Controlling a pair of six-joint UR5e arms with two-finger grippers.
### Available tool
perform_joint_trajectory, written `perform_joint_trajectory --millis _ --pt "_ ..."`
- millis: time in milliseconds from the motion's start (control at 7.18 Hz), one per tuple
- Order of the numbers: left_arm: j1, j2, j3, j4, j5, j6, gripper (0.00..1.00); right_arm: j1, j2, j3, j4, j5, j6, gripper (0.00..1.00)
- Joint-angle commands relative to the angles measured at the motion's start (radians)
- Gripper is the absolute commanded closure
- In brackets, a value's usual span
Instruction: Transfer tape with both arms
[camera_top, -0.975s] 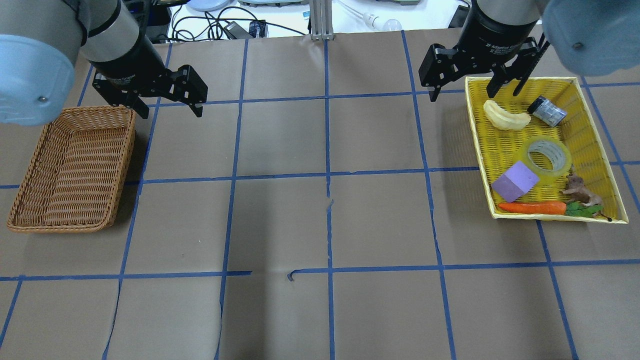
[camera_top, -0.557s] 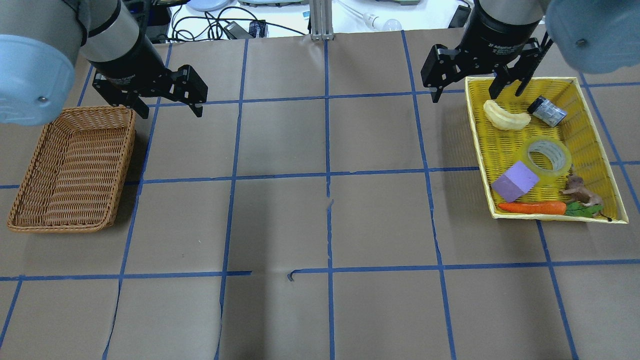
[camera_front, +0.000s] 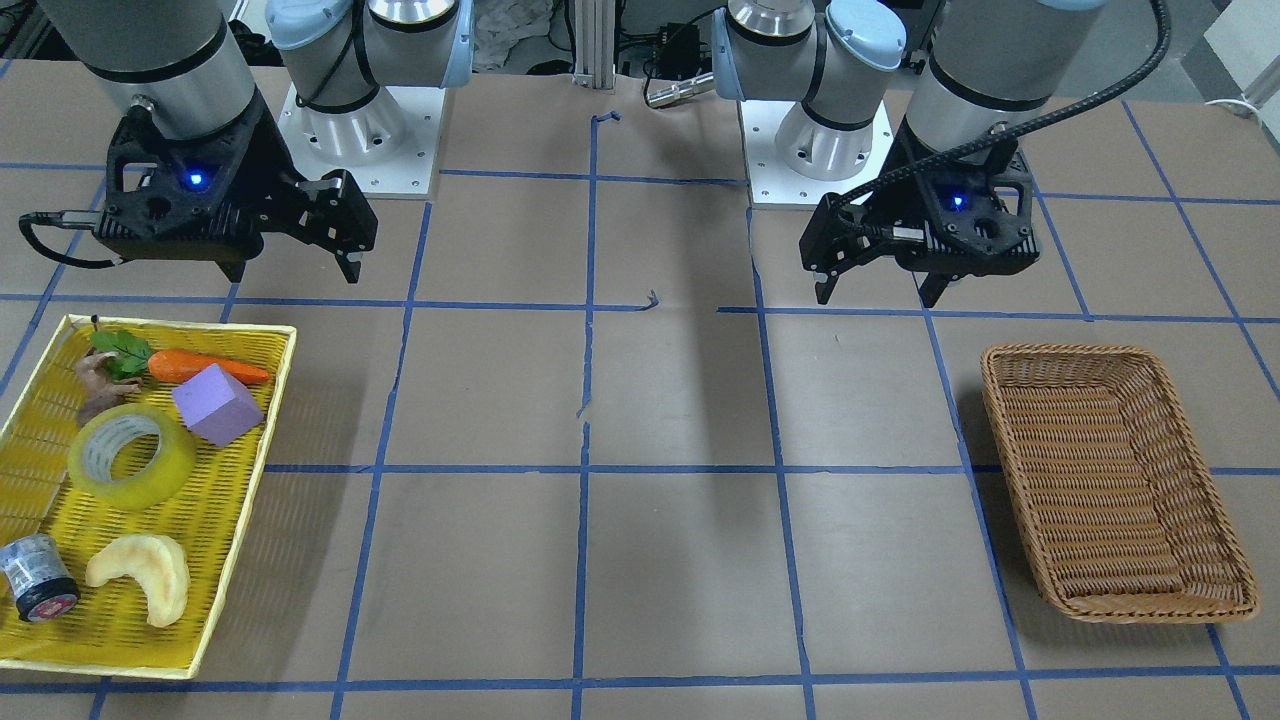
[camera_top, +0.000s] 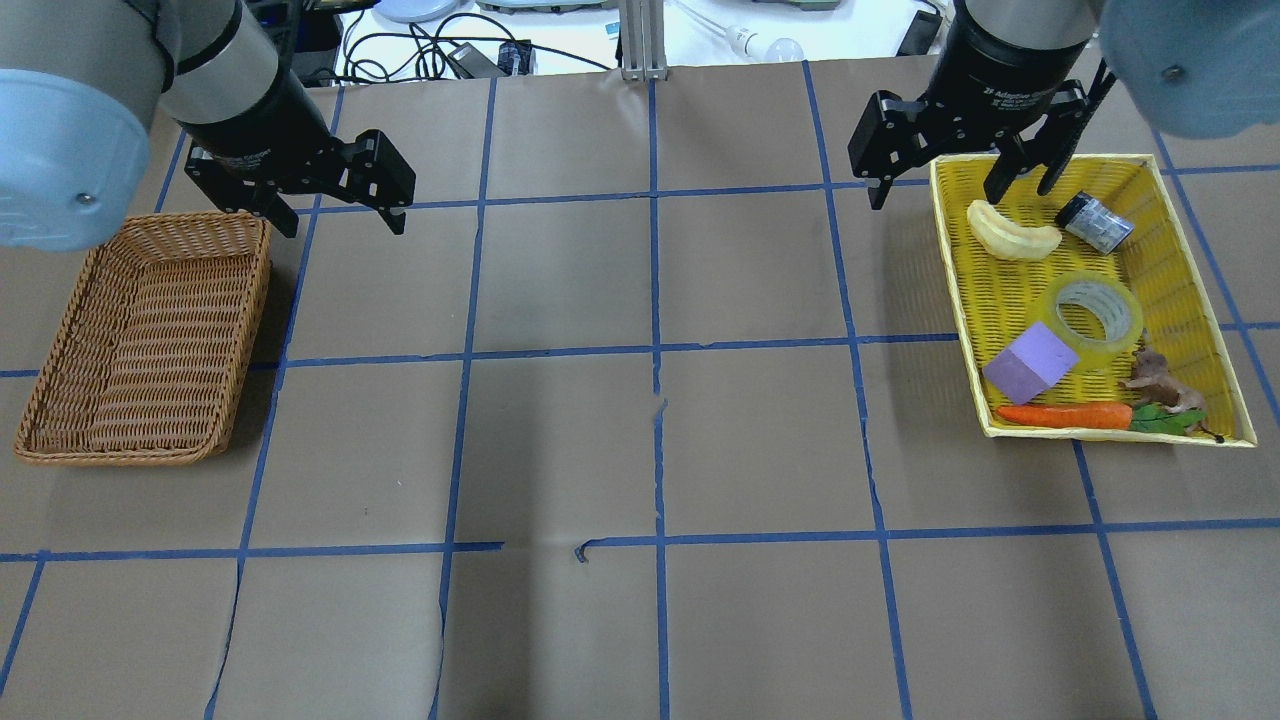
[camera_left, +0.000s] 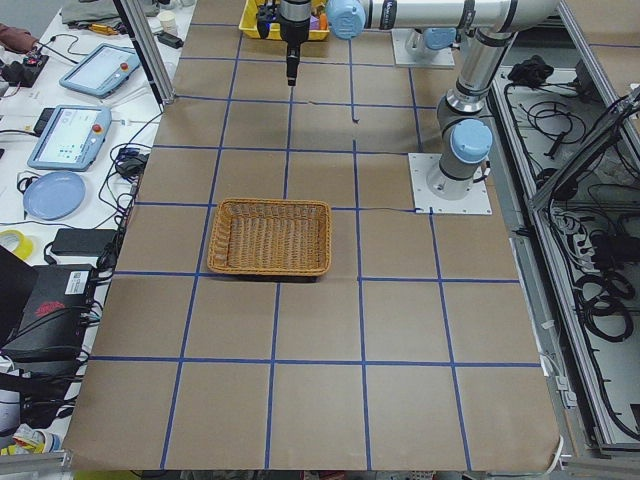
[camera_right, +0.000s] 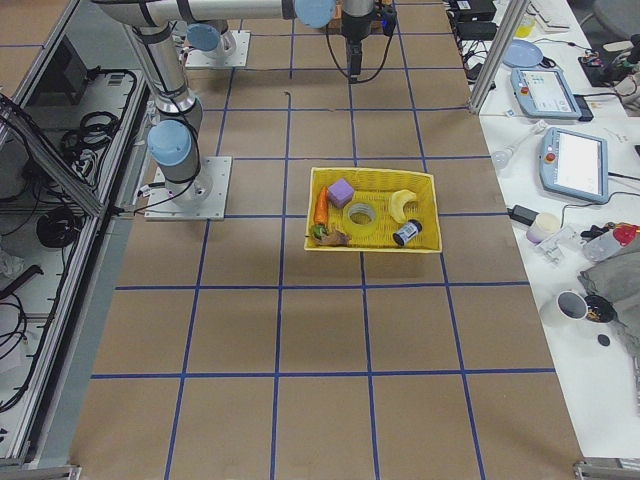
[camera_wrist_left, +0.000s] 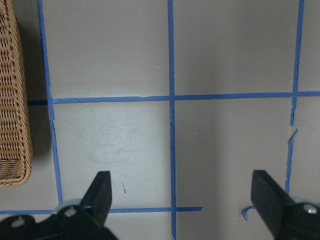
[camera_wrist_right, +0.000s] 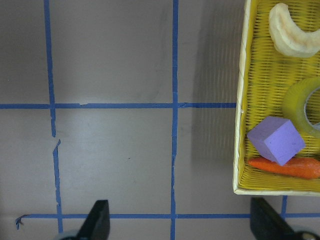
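The tape (camera_top: 1095, 313) is a translucent yellow roll lying flat in the yellow tray (camera_top: 960, 300) at the right. It also shows in the front view (camera_front: 130, 455), and its edge shows in the right wrist view (camera_wrist_right: 305, 107). My right gripper (camera_top: 935, 195) is open and empty, above the tray's far left corner and apart from the tape; it also shows in the front view (camera_front: 292, 272). My left gripper (camera_top: 342, 225) is open and empty, by the far right corner of the wicker basket (camera_top: 140, 340); it also shows in the front view (camera_front: 878, 296).
The tray also holds a purple cube (camera_top: 1030, 362), a carrot (camera_top: 1065, 415), a pale crescent pastry (camera_top: 1012, 232), a small grey cylinder (camera_top: 1093, 222) and a brown toy animal (camera_top: 1160, 385). The wicker basket has nothing in it. Blue tape lines grid the brown table.
My right gripper has shifted slightly to the right, toward the tray. The left arm and all objects have not moved.
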Motion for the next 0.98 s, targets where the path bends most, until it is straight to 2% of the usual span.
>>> perform_joint_trajectory --millis 0,139,557,697,836 --pt "0.0 0.0 -0.001 0.0 0.0 0.0 0.0 -0.072 0.057 -0.066 0.044 -0.01 -0.03 0.0" --pt "0.0 0.0 -0.001 0.0 0.0 0.0 0.0 -0.144 0.088 -0.089 0.049 -0.016 -0.137 0.0" --pt "0.0 -0.003 -0.003 0.0 -0.003 0.0 0.0 -0.366 0.199 -0.073 0.024 -0.045 -0.54 0.0" --pt "0.0 -0.002 -0.003 0.0 0.0 0.0 0.0 -0.42 0.249 -0.029 -0.072 -0.054 -0.657 0.0" --pt "0.0 0.0 -0.004 -0.002 0.003 -0.002 0.0 -0.444 0.285 0.057 -0.232 -0.057 -0.755 0.0"
